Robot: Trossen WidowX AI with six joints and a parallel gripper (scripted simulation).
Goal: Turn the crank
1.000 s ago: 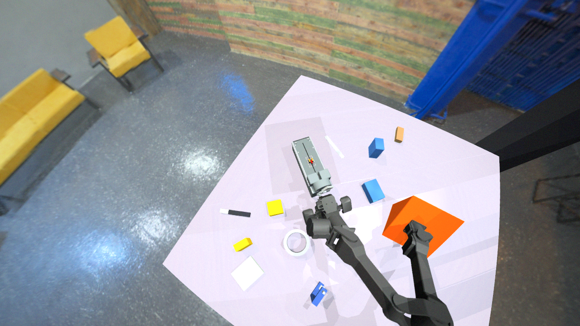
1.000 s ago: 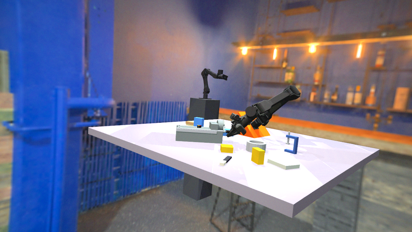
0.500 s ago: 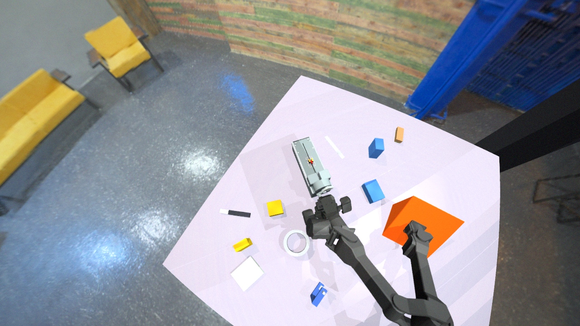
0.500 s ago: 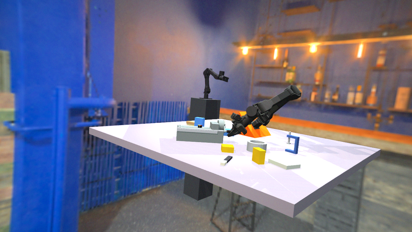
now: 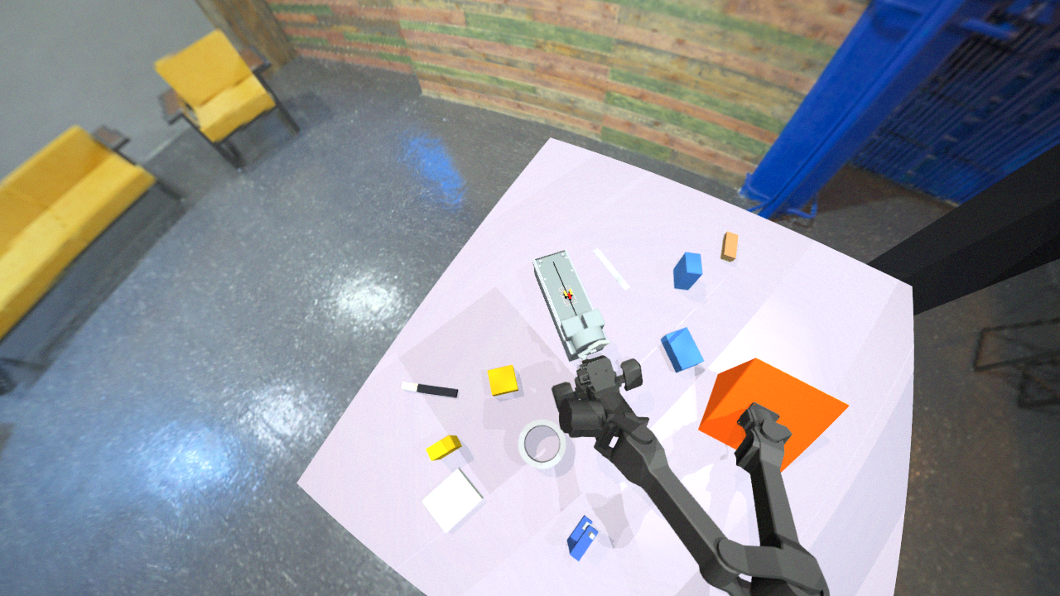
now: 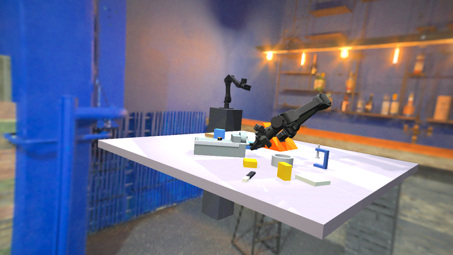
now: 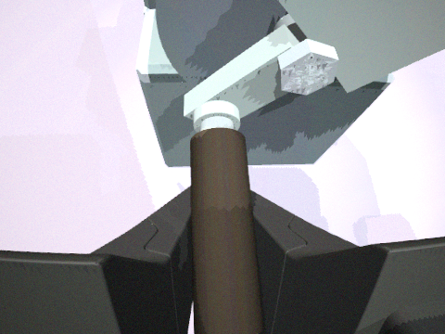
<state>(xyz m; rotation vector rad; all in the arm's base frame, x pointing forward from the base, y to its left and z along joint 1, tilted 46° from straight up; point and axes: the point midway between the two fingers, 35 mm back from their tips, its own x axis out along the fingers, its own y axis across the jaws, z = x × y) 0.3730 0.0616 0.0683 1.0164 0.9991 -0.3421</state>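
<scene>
The grey machine (image 5: pixel 551 285) (image 6: pixel 218 150) stands on the table. The red pointer (image 5: pixel 569 297) sits in its slot close beside the brass zero marks; whether they are exactly level is too small to tell. In the wrist view, the pale crank arm (image 7: pixel 238 67) slopes up to the right from the brown handle (image 7: pixel 222 176) to a hexagonal hub (image 7: pixel 310 70). My gripper (image 5: pixel 590 359) (image 6: pixel 251 148) (image 7: pixel 216 196) is shut on this handle, with one finger on each side. The pointer's exact position is not readable in the exterior view, and the wrist view does not show it.
Near the arm are a grey ring (image 5: pixel 524 444) (image 6: pixel 281 162), a yellow block (image 5: pixel 502 380) (image 6: pixel 250 163) and a blue block (image 5: pixel 682 349). An orange wedge (image 5: pixel 807 407) is by the arm's base. A white strip (image 5: pixel 611 269) lies beside the machine. Another arm (image 6: pixel 227 91) stands behind the table.
</scene>
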